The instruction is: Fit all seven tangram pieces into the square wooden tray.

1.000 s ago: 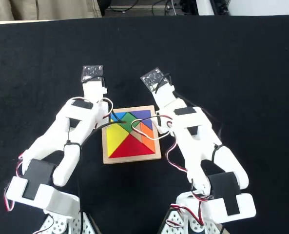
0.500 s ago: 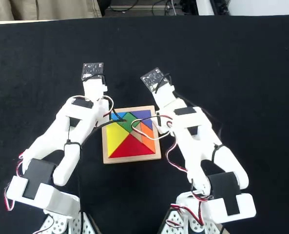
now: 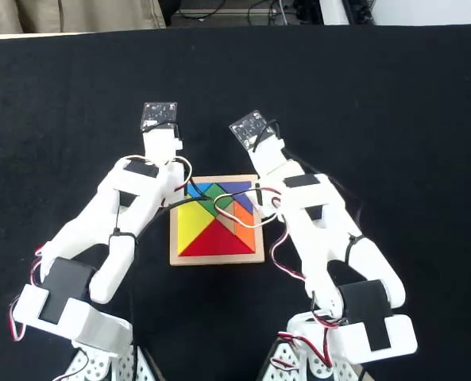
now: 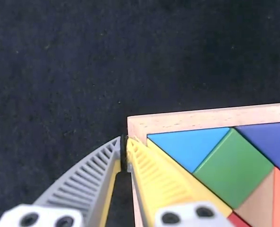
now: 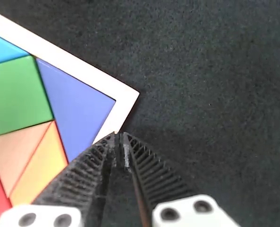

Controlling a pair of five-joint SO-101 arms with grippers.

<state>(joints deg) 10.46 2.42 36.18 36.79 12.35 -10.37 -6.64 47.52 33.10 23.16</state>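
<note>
The square wooden tray (image 3: 217, 260) lies between the two arms with coloured tangram pieces set flat inside it: a yellow triangle (image 3: 189, 226), a red triangle (image 3: 219, 240), a green square (image 3: 211, 195) and others. My left gripper (image 4: 124, 144) is shut, its tips against the outside of the tray's rim (image 4: 187, 118) at the corner by the blue triangle (image 4: 189, 144). My right gripper (image 5: 118, 138) is shut too, tips touching the tray's rim (image 5: 83, 71) just short of the corner beside the indigo triangle (image 5: 78, 113).
A black cloth (image 3: 394, 119) covers the whole table, with open room on every side of the tray. Loose white and red cables (image 3: 247, 208) from an arm hang over the tray's right part. The arm bases stand at the near edge.
The left arm has shifted a little to the right, and the tray has slid slightly right with it. The right arm has kept still.
</note>
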